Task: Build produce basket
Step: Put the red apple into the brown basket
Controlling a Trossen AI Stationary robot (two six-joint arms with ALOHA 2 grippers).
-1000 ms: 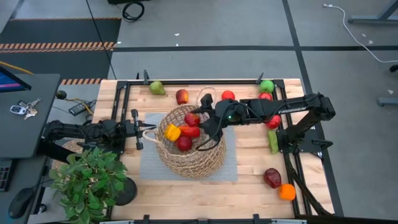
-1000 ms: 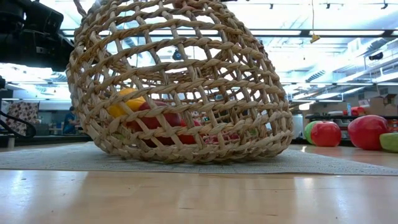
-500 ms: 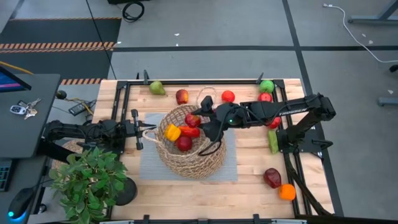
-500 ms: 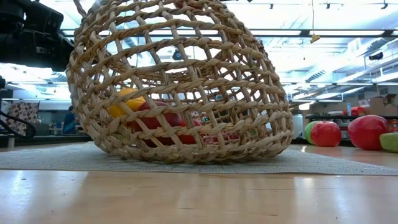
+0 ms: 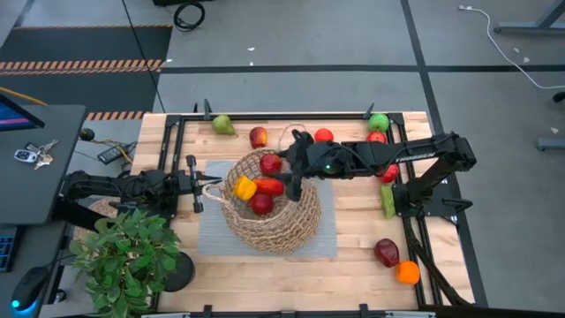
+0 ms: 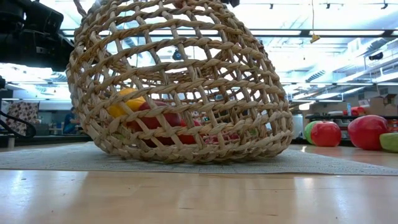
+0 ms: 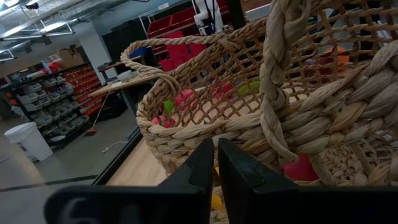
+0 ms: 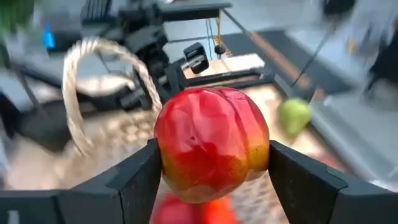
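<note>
- The basket (image 6: 180, 81) is running off the low view's top edge, so its rim and handles are not showing there.
- Wicker is screening the produce (image 6: 155, 118) inside, leaving only patches of colour.
- The right wrist view's background is blurring, and the basket handle (image 8: 106, 74) is smearing.

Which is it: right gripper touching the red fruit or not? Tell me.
Touching. The right wrist view shows the right gripper with both fingers pressed against the red fruit, no gap either side.
</note>
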